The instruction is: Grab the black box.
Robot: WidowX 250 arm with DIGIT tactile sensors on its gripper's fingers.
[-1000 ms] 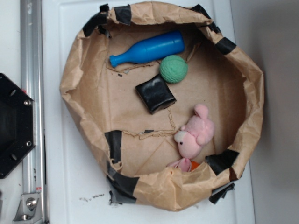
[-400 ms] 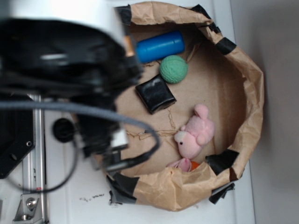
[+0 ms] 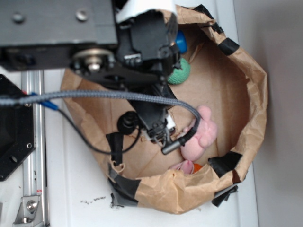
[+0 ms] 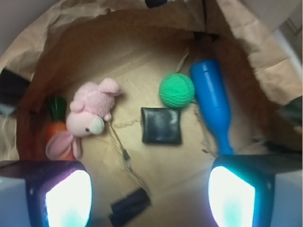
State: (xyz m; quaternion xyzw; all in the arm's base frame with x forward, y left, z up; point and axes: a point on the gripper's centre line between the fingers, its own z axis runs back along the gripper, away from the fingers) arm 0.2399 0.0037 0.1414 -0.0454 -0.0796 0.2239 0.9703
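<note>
Wrist cam: black box [image 4: 161, 125] lies flat on the paper floor, centre of the brown paper bin [image 4: 118, 33], touching the green ball. Green ball [image 4: 176, 91] just above-right, blue bowling pin [image 4: 214, 105] to the right, pink plush bunny [image 4: 90, 116] left w/ an orange carrot [image 4: 57, 132] behind it. Gripper [image 4: 149, 195] jaws wide apart, above the box, not touching. Exterior cam: arm [image 3: 142, 52] hides the box.
</note>
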